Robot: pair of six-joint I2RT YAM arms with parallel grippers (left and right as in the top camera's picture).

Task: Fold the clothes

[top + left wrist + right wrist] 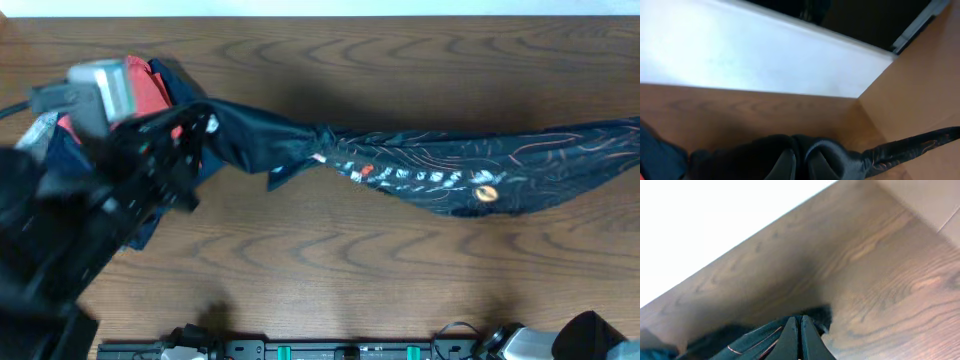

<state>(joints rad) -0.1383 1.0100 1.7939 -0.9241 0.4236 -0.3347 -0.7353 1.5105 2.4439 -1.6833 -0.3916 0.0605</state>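
The black jersey (430,165), with fine white and orange lines and small logos, hangs stretched in a long twisted band across the table from left to right. My left gripper (195,128) is shut on its left end, and in the left wrist view the dark fabric (910,145) bunches over the fingers (801,162). My right gripper is outside the overhead view, past the right edge. In the right wrist view its fingers (800,330) are shut on the jersey's other end (750,342), high above the wood.
A red-orange shirt (148,92) and navy garments (60,150) lie heaped at the far left, under my left arm. A white wall runs along the table's back edge (765,55). A black rail (300,350) sits at the front edge.
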